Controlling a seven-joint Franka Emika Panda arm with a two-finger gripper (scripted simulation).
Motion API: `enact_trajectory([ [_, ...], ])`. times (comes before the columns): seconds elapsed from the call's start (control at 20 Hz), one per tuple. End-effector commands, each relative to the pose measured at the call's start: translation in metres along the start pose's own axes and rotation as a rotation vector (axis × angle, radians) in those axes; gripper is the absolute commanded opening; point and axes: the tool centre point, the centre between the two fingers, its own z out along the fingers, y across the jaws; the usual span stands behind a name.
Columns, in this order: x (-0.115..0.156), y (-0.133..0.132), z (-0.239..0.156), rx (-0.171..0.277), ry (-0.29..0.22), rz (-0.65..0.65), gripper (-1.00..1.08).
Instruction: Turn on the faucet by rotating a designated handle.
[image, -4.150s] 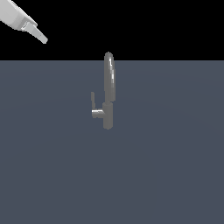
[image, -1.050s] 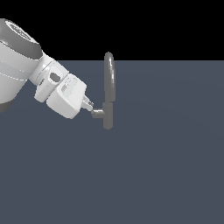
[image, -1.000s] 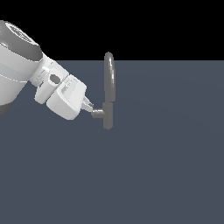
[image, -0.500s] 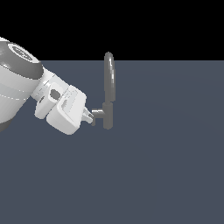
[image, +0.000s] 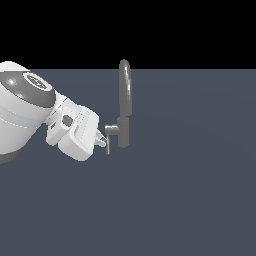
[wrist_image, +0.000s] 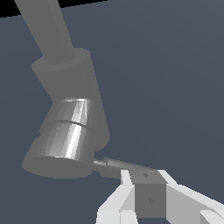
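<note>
My white two-fingered gripper (image: 103, 140) at exterior view's left, fingertips against thin flat grey lever handle (image: 108, 145); finger spacing: cannot tell. Handle hangs from end of short horizontal stub. Right of it, grey metallic faucet (image: 124, 107), tall arched spout upright, on dark grey-blue flat surface (image: 190, 190).

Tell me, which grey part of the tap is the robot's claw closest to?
The handle, the small thin lever on the side stub. The gripper is right against it; the tall arched spout stands well above.
</note>
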Motion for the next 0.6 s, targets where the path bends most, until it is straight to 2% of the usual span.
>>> enact_trajectory([
  [0.0, -0.005, 0.015, 0.025, -0.039, 0.021, -0.012, -1.00],
  [0.05, 0.001, 0.006, -0.001, -0.009, -0.014, 0.007, -1.00],
  [0.55, -0.017, -0.012, 0.029, -0.027, 0.006, -0.004, -1.00],
])
